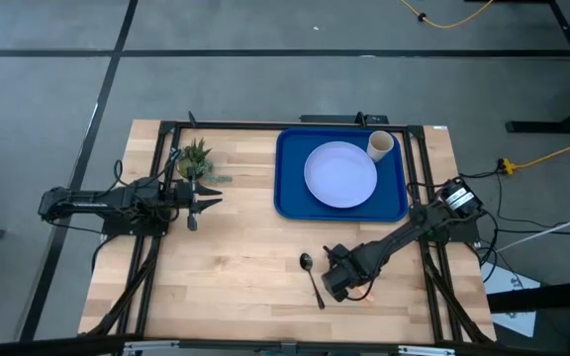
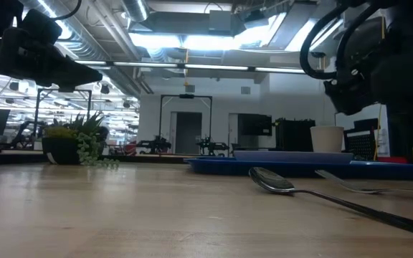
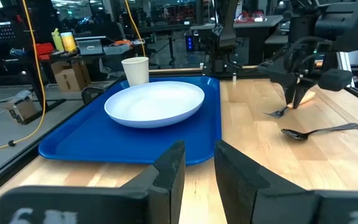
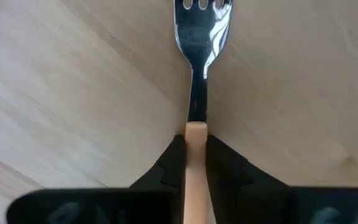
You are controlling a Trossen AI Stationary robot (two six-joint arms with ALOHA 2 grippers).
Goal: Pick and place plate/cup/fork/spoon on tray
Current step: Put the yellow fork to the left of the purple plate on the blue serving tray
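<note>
While gripped: one fork (image 4: 194, 74).

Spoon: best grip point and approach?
Grip the spoon mid-handle, coming straight down with the fingers across its thin shaft. It lies flat on the table, clear of the tray, bowl toward the tray. The right tool is shut on the fork beside it.

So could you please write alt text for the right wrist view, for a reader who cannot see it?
The right gripper is shut on the tan handle of the fork, seen from close above. The silver tines point away from the camera, over the pale wooden table.
</note>
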